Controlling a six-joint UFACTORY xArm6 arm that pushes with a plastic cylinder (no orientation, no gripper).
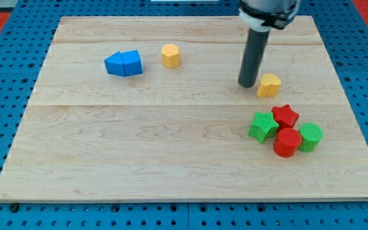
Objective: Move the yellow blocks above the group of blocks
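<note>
On the wooden board, toward the view's upper left, two blue blocks pressed together. At lower right, a tight cluster: green star, red star, red cylinder, green cylinder. Just above that cluster, yellow heart block. Near the top centre, yellow hexagonal block. No gripper, only my tip, just left of the heart, contact unclear.

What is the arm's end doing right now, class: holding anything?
My tip: no gripper, holds nothing; it sits just left of the yellow heart block, close to touching it.
</note>
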